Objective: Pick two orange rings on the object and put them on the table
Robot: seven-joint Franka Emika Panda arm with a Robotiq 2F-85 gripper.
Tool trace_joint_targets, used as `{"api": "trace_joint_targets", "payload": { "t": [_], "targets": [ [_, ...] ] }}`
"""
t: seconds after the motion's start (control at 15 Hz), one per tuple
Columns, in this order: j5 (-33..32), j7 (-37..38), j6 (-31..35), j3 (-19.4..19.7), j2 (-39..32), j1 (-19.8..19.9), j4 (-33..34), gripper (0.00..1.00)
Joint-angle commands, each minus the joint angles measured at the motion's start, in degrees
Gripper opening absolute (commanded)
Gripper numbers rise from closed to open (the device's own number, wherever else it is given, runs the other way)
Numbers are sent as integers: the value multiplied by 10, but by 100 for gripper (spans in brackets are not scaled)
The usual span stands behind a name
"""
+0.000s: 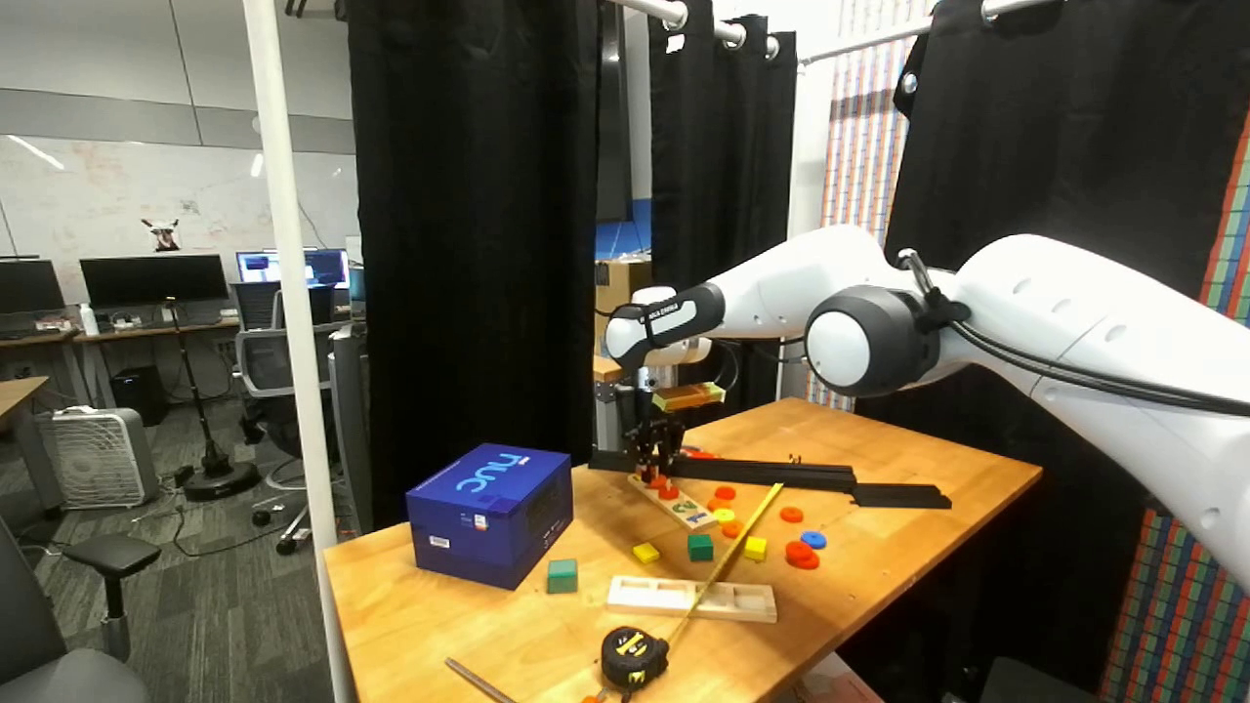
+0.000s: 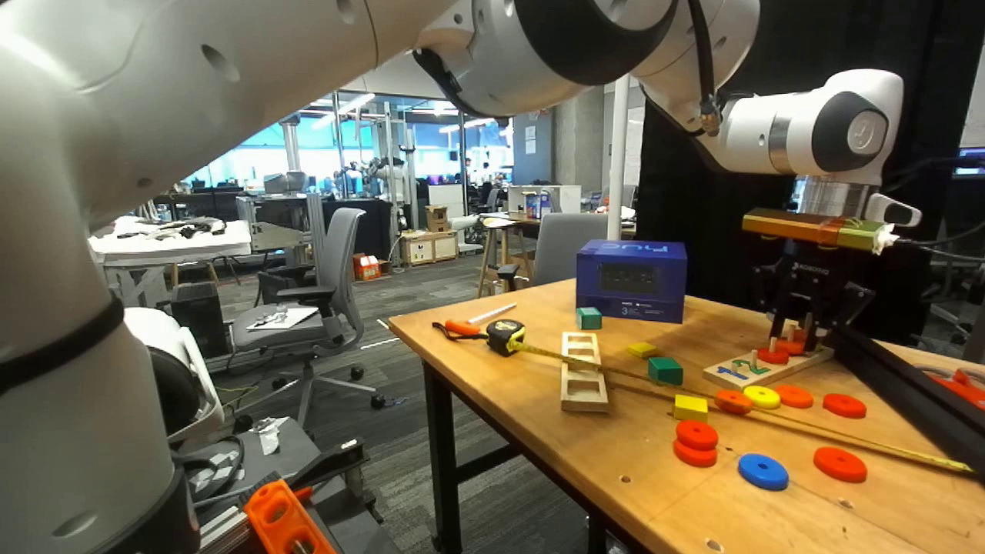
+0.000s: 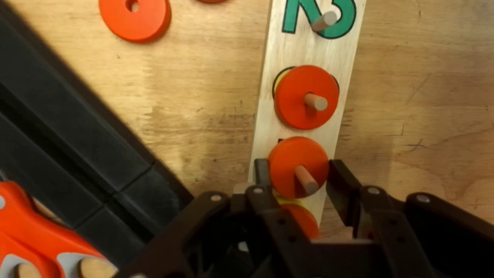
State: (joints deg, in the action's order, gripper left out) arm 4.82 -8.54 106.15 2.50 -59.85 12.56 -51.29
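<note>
Fingers [image 3: 341,181] clasp an orange ring [image 3: 286,160] around its peg [image 3: 305,178] — a black bar [image 3: 79,119] nearby, orange handles [image 3: 36,224] beyond.

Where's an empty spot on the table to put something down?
The table between the black bar, blue ring and its own edge looks bare, and so does the bit between the blue box and the pegboard. It's crowded along the yellow tape, with rings and blocks beside it, and around the gripper.
</note>
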Motion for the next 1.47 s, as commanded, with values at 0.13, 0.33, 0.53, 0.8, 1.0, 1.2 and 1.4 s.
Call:
{"api": "trace_joint_targets", "payload": {
  "t": [0.13, 0.33, 0.53, 0.8, 1.0, 1.2, 1.4],
  "targets": [
    [-3, -2, -7, 6, 23, 3, 4, 17],
    [-4, -1, -4, 11, 42, 4, -4, 17],
    [-5, 1, -1, 19, 65, 3, -14, 17],
    [-2, 4, 9, 28, 101, 4, -38, 17],
    [4, 8, 29, 35, 135, 11, -85, 17],
    [9, 13, 63, 40, 179, 21, -163, 17],
    [13, 18, 108, 44, 222, 33, -248, 17]
  ]
}}
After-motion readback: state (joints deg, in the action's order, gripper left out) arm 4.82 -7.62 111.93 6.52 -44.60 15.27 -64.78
